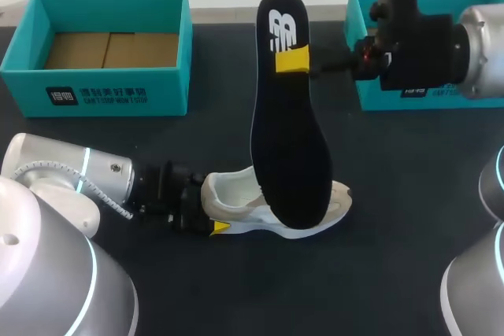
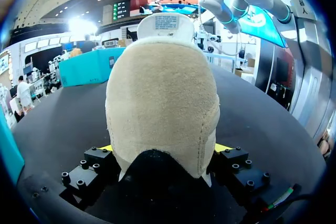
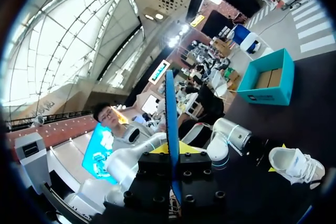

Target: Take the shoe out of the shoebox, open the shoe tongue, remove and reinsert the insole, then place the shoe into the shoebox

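Insole (image 1: 290, 155) stands upright at frame centre, its top pinched by right gripper (image 1: 293, 60); left gripper (image 1: 211, 208) clamps shoe (image 1: 235, 198) heel below

Silver cyan-ringed arms (image 1: 71, 171); black yellow-tipped tools (image 2: 164, 148) (image 3: 171, 149)

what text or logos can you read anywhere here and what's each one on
insole: white logo mark at its heel end, no words.
left shoebox: white print on the front wall, too small to read surely.
shoe: tongue label has fine print, blurred.
right shoebox: dark label mostly covered, unreadable.
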Motion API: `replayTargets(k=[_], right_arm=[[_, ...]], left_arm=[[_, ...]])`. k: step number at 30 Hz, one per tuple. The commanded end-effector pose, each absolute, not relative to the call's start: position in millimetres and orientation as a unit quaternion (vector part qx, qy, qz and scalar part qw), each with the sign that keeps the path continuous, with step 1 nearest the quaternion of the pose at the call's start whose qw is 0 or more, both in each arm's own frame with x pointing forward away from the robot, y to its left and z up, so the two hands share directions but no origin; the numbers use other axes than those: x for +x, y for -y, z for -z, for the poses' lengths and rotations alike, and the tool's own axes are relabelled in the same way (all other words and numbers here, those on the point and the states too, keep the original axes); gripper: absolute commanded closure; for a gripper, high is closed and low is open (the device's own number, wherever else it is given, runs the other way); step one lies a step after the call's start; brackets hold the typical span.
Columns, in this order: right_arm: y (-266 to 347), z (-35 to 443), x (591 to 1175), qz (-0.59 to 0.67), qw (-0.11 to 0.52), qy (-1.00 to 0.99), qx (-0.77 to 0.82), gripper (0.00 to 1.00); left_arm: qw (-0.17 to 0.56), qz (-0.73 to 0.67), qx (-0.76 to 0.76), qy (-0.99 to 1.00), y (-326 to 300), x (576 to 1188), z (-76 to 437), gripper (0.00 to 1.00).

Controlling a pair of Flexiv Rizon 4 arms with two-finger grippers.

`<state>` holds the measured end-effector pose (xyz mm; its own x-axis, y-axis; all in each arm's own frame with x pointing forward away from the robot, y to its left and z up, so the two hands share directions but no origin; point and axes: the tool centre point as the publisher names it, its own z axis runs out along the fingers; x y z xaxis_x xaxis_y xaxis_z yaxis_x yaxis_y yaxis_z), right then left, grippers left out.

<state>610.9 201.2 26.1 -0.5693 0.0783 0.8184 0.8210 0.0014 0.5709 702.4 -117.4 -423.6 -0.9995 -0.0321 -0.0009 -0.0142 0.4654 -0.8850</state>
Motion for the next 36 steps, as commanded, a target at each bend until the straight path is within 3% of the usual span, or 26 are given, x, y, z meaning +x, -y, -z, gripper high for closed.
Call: replayTargets(k=[1,3,4,6,7,8,36], right_arm=[[-204.9,-25.6,610.9,0.613,0.302,0.639,-0.354,1.00],[-204.9,-25.6,610.9,0.613,0.302,0.639,-0.354,1.00],[-204.9,-25.6,610.9,0.613,0.302,0.639,-0.354,1.00],[-204.9,-25.6,610.9,0.613,0.302,0.639,-0.354,1.00],[-204.9,-25.6,610.9,0.613,0.302,0.639,-0.354,1.00],[-204.9,-25.6,610.9,0.613,0.302,0.639,-0.354,1.00],[-204.9,-25.6,610.9,0.613,0.302,0.639,-0.354,1.00]], left_arm=[[0.008,0.515,-0.013,-0.857,119.2,703.3,425.9,1.00],[0.008,0.515,-0.013,-0.857,119.2,703.3,425.9,1.00],[0.007,0.515,-0.011,-0.857,118.5,702.7,424.1,0.94],[0.000,0.515,-0.010,-0.857,117.7,702.1,423.1,0.51],[-0.003,0.514,-0.012,-0.858,117.1,701.7,423.1,0.03],[-0.008,0.511,-0.015,-0.860,116.3,701.3,423.2,0.00],[-0.029,0.452,-0.010,-0.891,102.5,697.0,400.0,0.00]])
